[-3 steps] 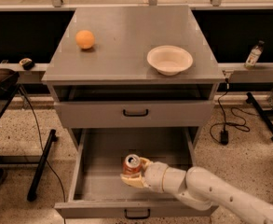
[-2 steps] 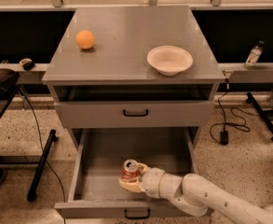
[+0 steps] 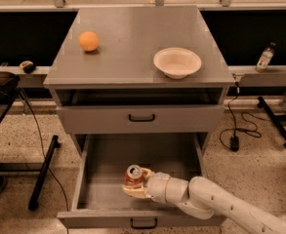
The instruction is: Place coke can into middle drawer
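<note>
You are nearing the finish: your claw (image 3: 134,185) is gripping the coke can (image 3: 133,174) upright inside the open middle drawer (image 3: 108,162), whose floor is still well below the claw, leaving only lowering, release and withdrawal.

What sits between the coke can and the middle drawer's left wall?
Only bare floor of the middle drawer, per the camera view. The gripper holds the coke can there, near the front.

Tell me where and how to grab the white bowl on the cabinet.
Pinch the bowl by its near rim from above, one finger inside, one outside: it sits upright, open, and looks too wide to span. The gripper is still high over the middle drawer's floor, around the coke can.
</note>
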